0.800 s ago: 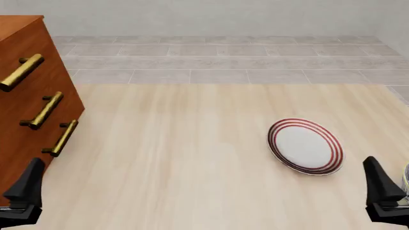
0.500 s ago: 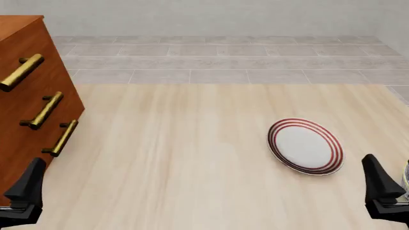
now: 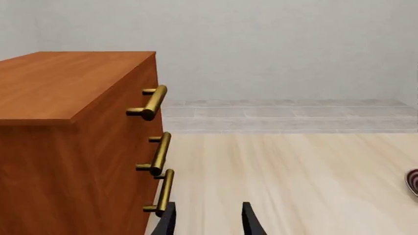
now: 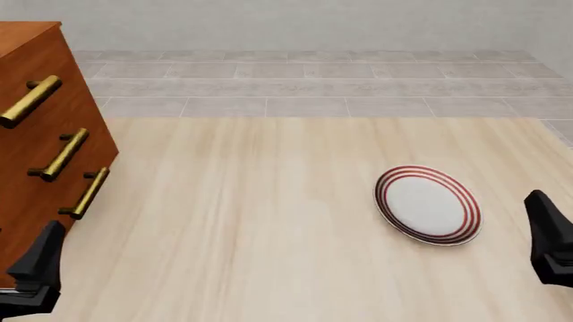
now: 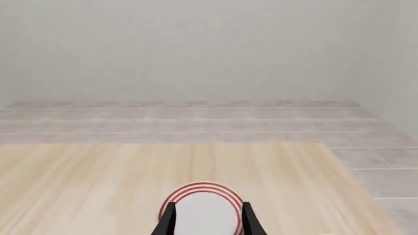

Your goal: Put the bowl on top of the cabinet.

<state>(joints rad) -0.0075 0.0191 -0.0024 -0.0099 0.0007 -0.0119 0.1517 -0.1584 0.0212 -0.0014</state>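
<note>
I cannot find the bowl in any of my three views, so I cannot tell where it sits relative to the cabinet (image 4: 40, 127). The cabinet stands at the left end of the desk (image 4: 251, 228), a tall reddish-brown block with three brass bar handles (image 4: 67, 154) down the face that looks across the desk. The left wrist view shows its flat wooden top (image 3: 65, 83) from slightly above. My left gripper (image 3: 207, 223) hangs low, just in front of the cabinet's near lower corner. Its jaws stand parted, with nothing between them but bare desk. Well to the right of the cabinet, across a wide stretch of pale wood, a white plate with red rings (image 4: 428, 204) lies flat on the desk. A sliver of its rim also shows at the edge of the left wrist view. My right gripper (image 5: 207, 223) is further from the cabinet than the plate and closer to me, at the right edge of the front view (image 4: 551, 238). Its jaws are spread and grip nothing, and the plate (image 5: 202, 208) shows in the gap beyond the tips, apart from them. Behind the cabinet and the desk's far edge runs a grey tiled floor (image 4: 313, 87), up to a plain wall.
</note>
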